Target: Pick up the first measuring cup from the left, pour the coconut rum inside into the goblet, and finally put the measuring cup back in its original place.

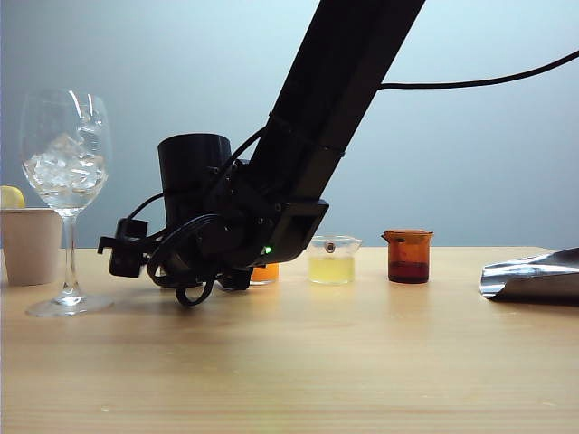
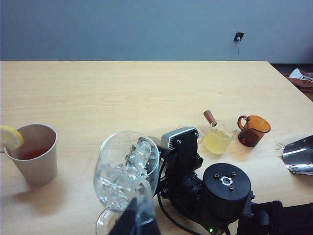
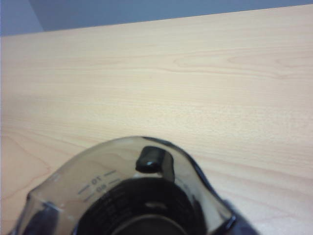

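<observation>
At three o'clock from the goblet (image 1: 65,172), the right gripper (image 3: 95,188) straddles the first measuring cup (image 3: 73,171) marked "10", its arm blocking an orange cup (image 1: 265,272); the left gripper (image 2: 134,223) hangs near the goblet, and the left gripper is shut, the right one open.

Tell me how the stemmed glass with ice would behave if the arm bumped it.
The goblet would probably tip easily: a tall thin stem on a small foot, with ice cubes loading the bowl up high. The thin clear glass looks fragile, and, once toppled, the round bowl would likely roll.
</observation>
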Robot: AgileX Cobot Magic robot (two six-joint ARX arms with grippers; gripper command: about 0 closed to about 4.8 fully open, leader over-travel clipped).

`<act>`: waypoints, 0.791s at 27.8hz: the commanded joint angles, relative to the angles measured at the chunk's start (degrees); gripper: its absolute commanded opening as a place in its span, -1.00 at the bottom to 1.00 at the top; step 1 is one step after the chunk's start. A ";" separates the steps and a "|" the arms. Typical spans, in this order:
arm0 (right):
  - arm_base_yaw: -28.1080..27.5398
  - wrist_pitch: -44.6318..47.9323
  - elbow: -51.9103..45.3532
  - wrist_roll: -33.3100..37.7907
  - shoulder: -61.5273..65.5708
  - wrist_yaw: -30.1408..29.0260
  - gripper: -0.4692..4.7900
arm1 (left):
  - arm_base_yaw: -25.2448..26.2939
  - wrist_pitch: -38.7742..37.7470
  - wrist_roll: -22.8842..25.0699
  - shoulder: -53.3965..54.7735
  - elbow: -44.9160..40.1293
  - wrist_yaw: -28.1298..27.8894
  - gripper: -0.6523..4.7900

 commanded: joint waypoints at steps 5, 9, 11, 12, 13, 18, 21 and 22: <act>0.09 -0.68 0.11 0.85 0.33 0.63 0.70 | -0.04 0.72 0.22 -0.13 0.22 0.37 -0.78; 0.31 -0.70 0.20 0.85 0.33 2.67 0.59 | -0.04 0.72 0.22 -0.13 0.22 0.37 -0.78; 0.28 -0.70 0.20 0.83 0.33 2.69 0.59 | -0.04 0.72 0.22 -0.13 0.22 0.35 -0.78; 0.31 -0.70 0.20 0.83 0.33 2.67 0.59 | -0.04 0.72 0.22 -0.13 0.22 0.37 -0.78; 0.33 -0.70 0.20 0.83 0.33 2.67 0.59 | -0.04 0.72 0.22 -0.13 0.22 0.37 -0.78; 0.57 -1.57 0.37 2.56 0.33 2.69 0.59 | -0.04 0.72 0.20 -0.13 0.22 0.37 -0.78; 0.50 -3.65 1.40 2.51 0.33 2.64 0.59 | -0.04 0.70 0.20 -0.13 0.22 0.37 -0.78; 0.52 -4.37 1.68 2.51 0.33 2.67 0.59 | -0.04 0.70 0.20 -0.13 0.22 0.37 -0.78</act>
